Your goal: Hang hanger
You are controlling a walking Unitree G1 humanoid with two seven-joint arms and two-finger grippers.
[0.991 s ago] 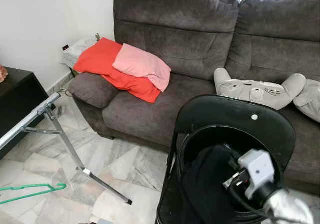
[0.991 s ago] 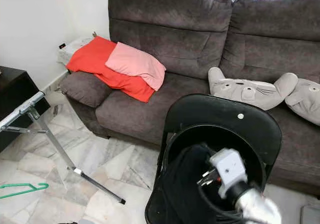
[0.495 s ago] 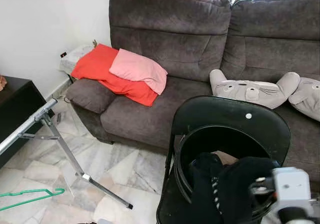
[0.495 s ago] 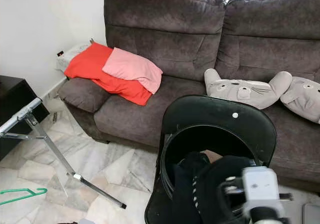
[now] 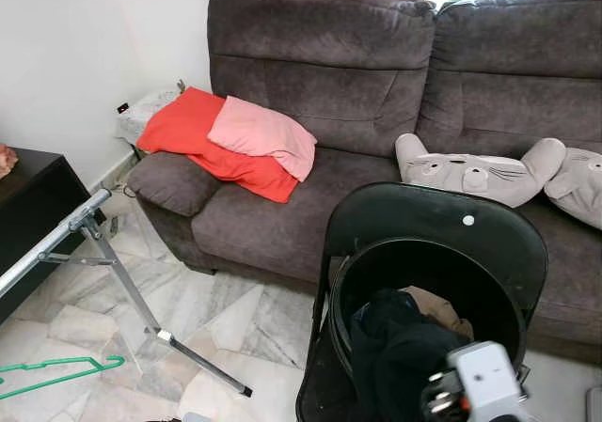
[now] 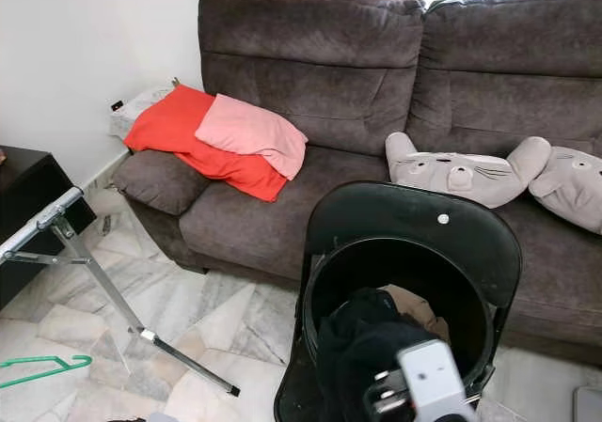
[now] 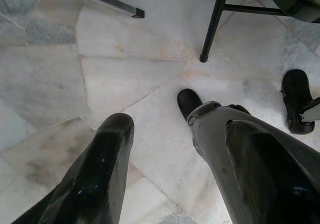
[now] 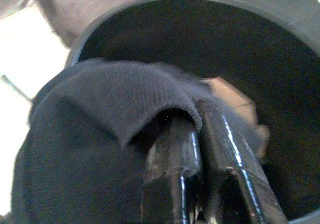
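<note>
A second ago the right gripper point(image 8: 200, 134) reached deep into the black basket point(image 5: 508, 309) at five o'clock in the head views; now its wrist sits lower, near the frame's bottom edge. The wrist view shows its jaws pressed together, pinching a fold of the dark garment point(image 8: 100, 134) above the basket. This suggests a garment is being drawn out, so hanging is probably still some steps away. The green hanger point(image 5: 56, 370) hangs above the marble floor point(image 5: 235, 319) at eight o'clock, just under the slanted metal rack point(image 5: 103, 243), untouched. The left gripper point(image 7: 170, 184) hangs idle above the floor, its jaws apart and holding nothing. Counted: one hanger, one rack, one basket standing on one black folding chair point(image 5: 442, 220). The basket holds the dark garment and what looks like one tan piece point(image 5: 435, 307). On the one grey sofa point(image 5: 376, 84) lie two cushions, one red point(image 5: 188, 126) and one pink point(image 5: 263, 132), and two grey cat-faced plush pillows point(image 5: 480, 173), the second cut by the frame's right edge.
</note>
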